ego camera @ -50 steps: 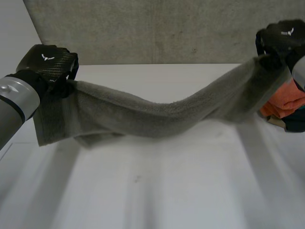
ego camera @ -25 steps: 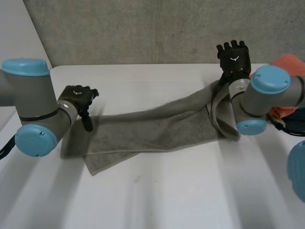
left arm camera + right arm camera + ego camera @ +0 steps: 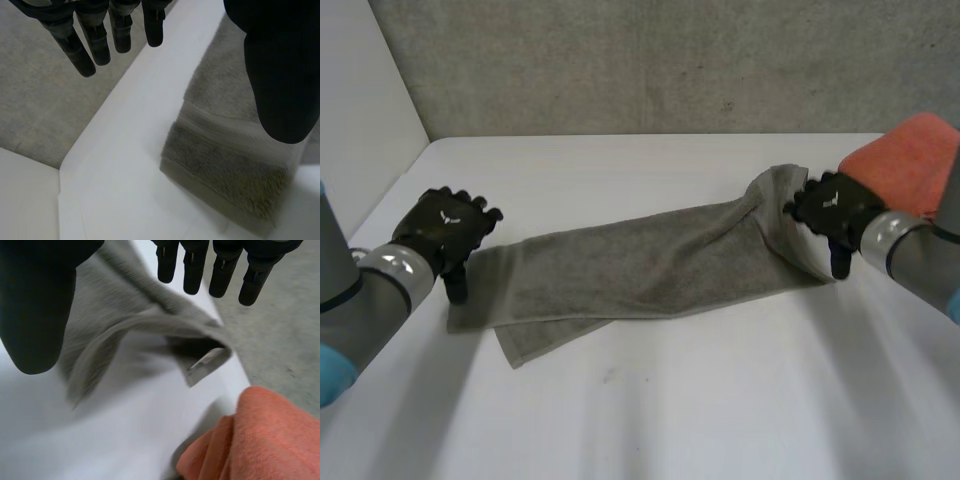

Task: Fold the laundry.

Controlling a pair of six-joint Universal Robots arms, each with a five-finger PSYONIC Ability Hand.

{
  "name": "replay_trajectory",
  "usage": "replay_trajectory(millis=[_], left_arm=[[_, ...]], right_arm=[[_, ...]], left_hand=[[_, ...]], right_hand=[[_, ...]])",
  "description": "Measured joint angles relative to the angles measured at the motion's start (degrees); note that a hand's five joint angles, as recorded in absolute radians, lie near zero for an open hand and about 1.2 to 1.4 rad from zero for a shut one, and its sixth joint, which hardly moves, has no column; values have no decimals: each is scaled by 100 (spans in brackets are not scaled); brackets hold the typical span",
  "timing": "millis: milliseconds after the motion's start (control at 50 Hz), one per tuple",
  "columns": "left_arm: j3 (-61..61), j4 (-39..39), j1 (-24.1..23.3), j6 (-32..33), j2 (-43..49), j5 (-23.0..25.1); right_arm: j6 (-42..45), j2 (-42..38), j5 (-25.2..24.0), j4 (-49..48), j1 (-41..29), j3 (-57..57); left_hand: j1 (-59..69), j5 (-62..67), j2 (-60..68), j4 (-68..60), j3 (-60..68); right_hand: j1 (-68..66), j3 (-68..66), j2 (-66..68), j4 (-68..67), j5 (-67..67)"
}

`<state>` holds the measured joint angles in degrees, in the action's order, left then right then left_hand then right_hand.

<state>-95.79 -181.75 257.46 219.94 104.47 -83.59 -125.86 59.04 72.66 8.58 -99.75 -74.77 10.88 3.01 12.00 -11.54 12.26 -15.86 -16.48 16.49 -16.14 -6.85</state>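
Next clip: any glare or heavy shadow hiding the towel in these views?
Head view: even light, no glare on the table, the towel reads end to end. Left wrist view: only a faint shadow beside the towel's corner. Right wrist view: a dark hollow under the towel's raised fold cannot be read; the orange cloth is well lit.

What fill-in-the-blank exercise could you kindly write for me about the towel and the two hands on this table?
1. The long grey terry towel lies on the white table, gripped by ___ hand.
2. The black left hand is at the towel's left end, the black right hand at its ___ end.
3. The soft cloth beside the right hand is coloured ___.
Missing words: neither; right; orange.
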Motion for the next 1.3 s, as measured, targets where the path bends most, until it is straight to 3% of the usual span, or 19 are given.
replay_trajectory(millis=[100, 260, 540, 580, 600, 660, 820, 960, 1080, 1140, 1300], left_arm=[[-255, -62, 188, 55, -107, 262], [-271, -62, 282, -233, -67, 378], [-229, -171, 303, -363, 157, 356], [-234, -191, 307, -359, 190, 360], [-239, -207, 307, -352, 220, 363], [-237, -232, 305, -340, 271, 363], [-183, -292, 310, -307, 464, 346], [-119, -337, 308, -175, 668, 347], [-69, -361, 301, 11, 863, 360], [-33, -363, 297, 149, 1012, 389], [100, -371, 305, 342, 1318, 482]], right_arm=[[537, -11, -279, -170, 142, -427], [467, -294, -592, -883, 206, -665], [1019, -1132, -655, -2027, 131, -371], [1147, -1263, -646, -2181, 108, -287], [1218, -1360, -634, -2295, 86, -204], [1218, -1459, -590, -2420, 47, -62], [77, -1173, -349, -2417, -15, 172], [-1736, -167, -221, -2056, 24, 193], [-2792, 451, -87, -1609, 67, 234], [-3275, 722, 5, -1262, 83, 268], [-3631, 1015, 88, -822, 58, 278]], left_hand=[[0, 0, 0, 0, 0], [0, 0, 0, 0, 0], [0, 0, 0, 0, 0], [0, 0, 0, 0, 0], [0, 0, 0, 0, 0], [0, 0, 0, 0, 0], [0, 0, 0, 0, 0], [0, 0, 0, 0, 0], [65, 27, 55, -56, 37], [870, 589, 694, -730, 627], [1468, 1283, 1355, -1418, 1326]], right_hand=[[-744, -666, 623, -674, -665], [-949, -863, 843, -947, -928], [-1117, -1023, 1008, -1091, -1072], [-2142, -2057, 2075, -2086, -2041], [-3491, -3298, 3447, -3313, -3234], [-4706, -4736, 4803, -4774, -4672], [-4835, -5136, 5077, -5218, -4972], [-4835, -5136, 5077, -5237, -4971], [-4835, -5156, 5077, -5237, -4971], [-4835, -5156, 5077, -5238, -4972], [-4835, -5157, 5077, -5239, -4971]])
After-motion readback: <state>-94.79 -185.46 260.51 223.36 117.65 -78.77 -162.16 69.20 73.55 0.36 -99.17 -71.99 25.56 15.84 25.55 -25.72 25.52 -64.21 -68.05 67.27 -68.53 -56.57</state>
